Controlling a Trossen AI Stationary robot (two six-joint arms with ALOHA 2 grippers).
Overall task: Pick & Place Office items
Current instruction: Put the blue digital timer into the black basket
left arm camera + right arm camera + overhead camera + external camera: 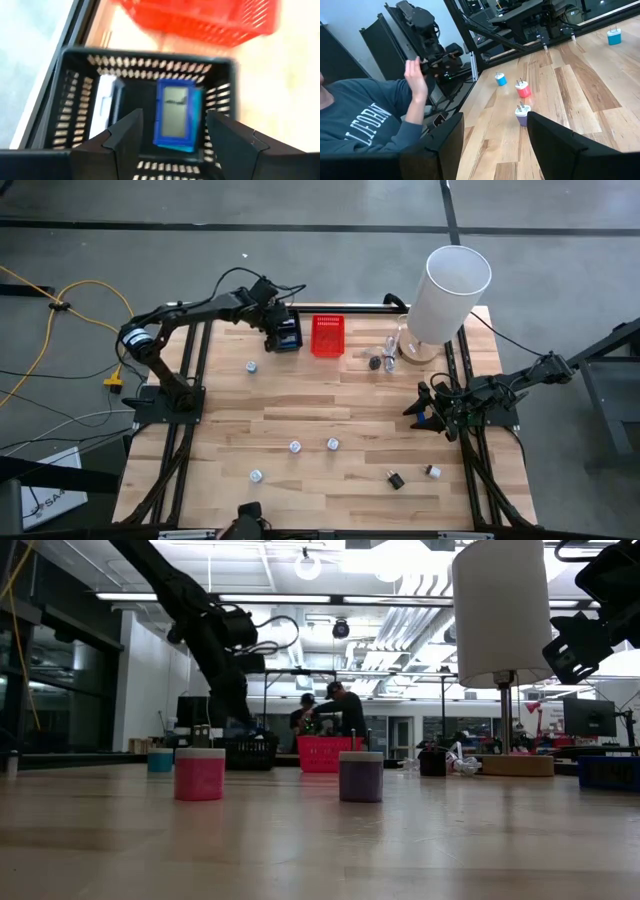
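We see the left pincer (283,332) over the black basket (70,120) at the counter's (300,405) far left, fingers spread wide and empty. A blurred blue-framed tag (175,117) lies in the basket between them; a white piece beside it is hard to make out. The right pincer (428,408) waits at the right edge, open, holding nothing. Small plugs (522,90) sit scattered, well apart from both.

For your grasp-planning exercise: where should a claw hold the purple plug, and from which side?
Grip the purple plug by its body's sides, probably from above: it stands upright, prongs up, apart from the pink plug.
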